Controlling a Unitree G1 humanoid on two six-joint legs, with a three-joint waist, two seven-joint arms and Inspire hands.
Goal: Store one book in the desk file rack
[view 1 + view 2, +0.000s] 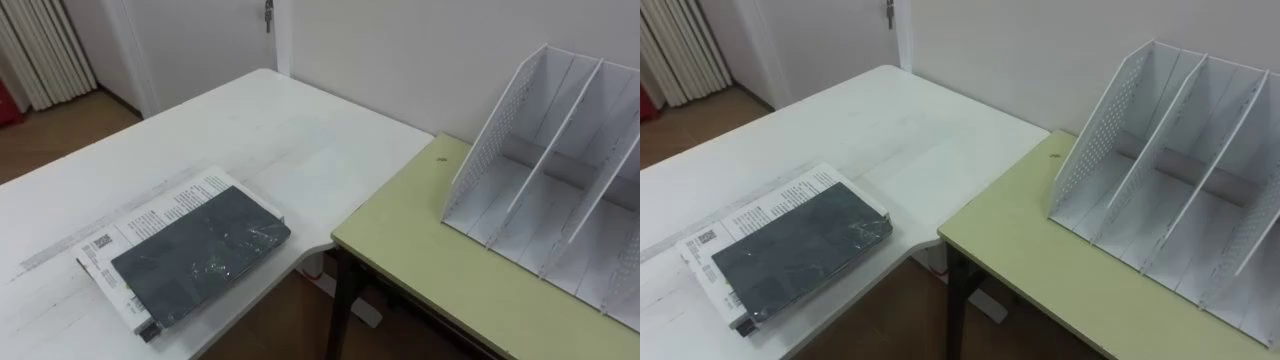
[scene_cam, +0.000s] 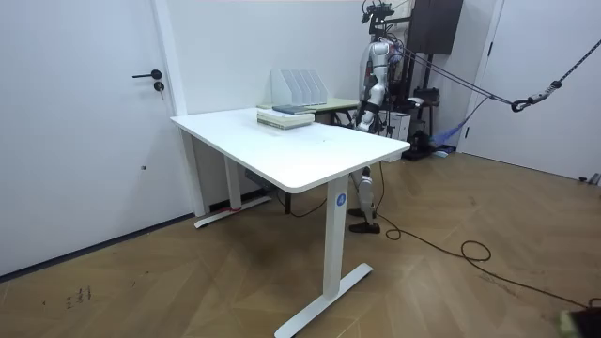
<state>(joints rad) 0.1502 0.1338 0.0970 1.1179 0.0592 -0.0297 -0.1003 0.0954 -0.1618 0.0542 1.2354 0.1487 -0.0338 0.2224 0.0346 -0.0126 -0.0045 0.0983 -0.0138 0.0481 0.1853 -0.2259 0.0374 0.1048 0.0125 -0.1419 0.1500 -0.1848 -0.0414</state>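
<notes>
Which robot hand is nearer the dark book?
Probably left: the dark book lies on the robot's left side; in the room view its arms are too small to place.

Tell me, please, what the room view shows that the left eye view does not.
Room view: the robot standing at the green desk, and the white table down to its legs. Left eye view: the perforated side wall of the file rack, its empty compartments, and the dark book lying on a white printed one. Shared: white table, books, file rack, green desk.
</notes>
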